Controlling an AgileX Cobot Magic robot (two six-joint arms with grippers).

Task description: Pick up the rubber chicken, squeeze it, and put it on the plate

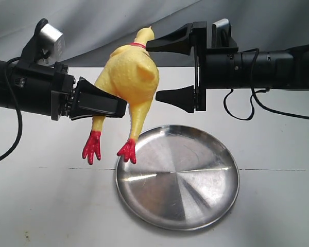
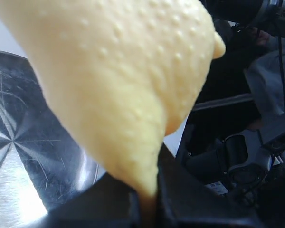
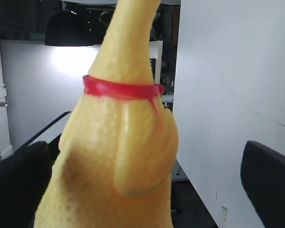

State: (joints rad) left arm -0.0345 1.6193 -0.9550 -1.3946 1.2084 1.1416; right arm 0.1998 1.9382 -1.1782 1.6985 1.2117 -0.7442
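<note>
The yellow rubber chicken (image 1: 130, 72) hangs in the air with its neck up and its red feet (image 1: 127, 151) dangling over the far left rim of the steel plate (image 1: 195, 206). My left gripper (image 1: 117, 105) is shut on the chicken's lower body (image 2: 123, 85), with the plate (image 2: 19, 156) below. My right gripper (image 1: 154, 70) is open. One finger is by the neck and the other by the lower body, both beside the chicken. In the right wrist view the chicken (image 3: 118, 156) is by the left finger, with a wide gap to the right finger. Its head is out of view.
A white table (image 1: 278, 206) carries the plate, with a thin seam line across it. A grey cloth backdrop (image 1: 118, 20) hangs behind. Black cables (image 1: 242, 110) trail from the right arm and loop beside the left arm.
</note>
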